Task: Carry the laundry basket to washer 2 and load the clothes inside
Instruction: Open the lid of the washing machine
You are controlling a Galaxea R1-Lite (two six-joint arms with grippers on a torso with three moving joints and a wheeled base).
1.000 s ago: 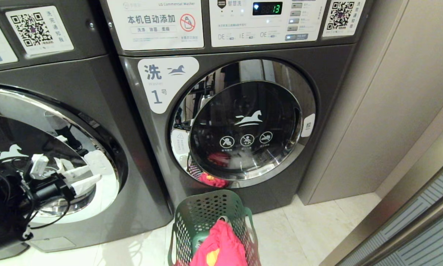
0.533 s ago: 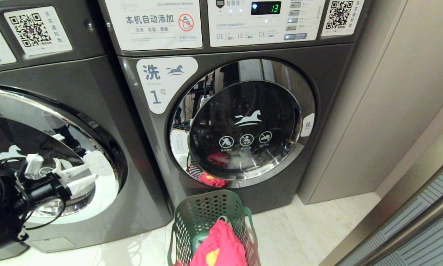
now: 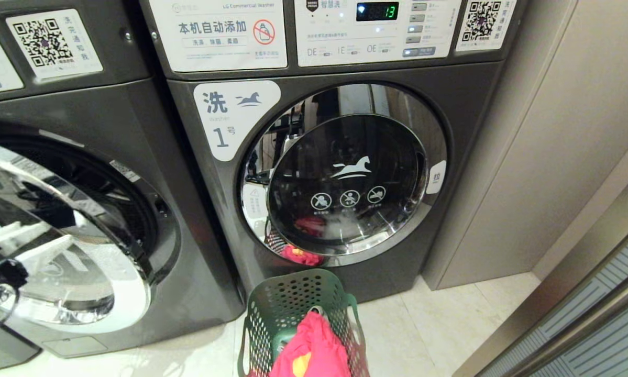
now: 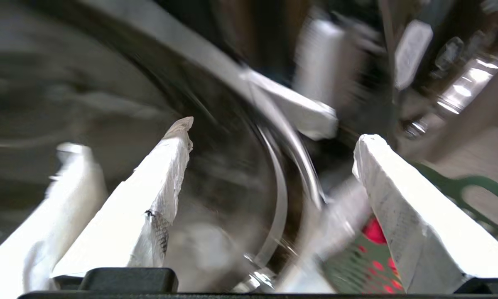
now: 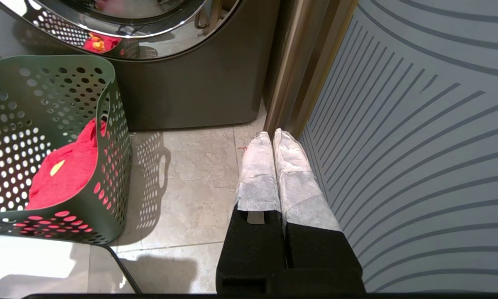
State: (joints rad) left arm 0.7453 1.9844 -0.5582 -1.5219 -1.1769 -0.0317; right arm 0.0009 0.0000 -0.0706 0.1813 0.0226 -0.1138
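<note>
Pale floor tiles (image 3: 439,314) are carrying the laundry basket (image 3: 293,303) of clothes (image 3: 314,351) before the washer marked 1 (image 3: 340,173); the neighbouring washer's door (image 3: 57,246) is standing ajar. Left gripper (image 4: 273,133) is spread wide (beside that door). Right gripper (image 5: 272,139) is hanging pressed together above the tiles.

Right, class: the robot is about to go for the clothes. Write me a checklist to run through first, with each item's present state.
1. Left washer door open: ok, it stands out from the opening.
2. That washer is number 2: cannot tell, no numeral in view; washer 1 is beside it.
3. Clothes in the basket: ok.
4. Basket upright on the floor: ok.
5. Left gripper open and empty: ok, by the door.
6. Right gripper out of the way: ok, shut, low beside the striped panel.
</note>
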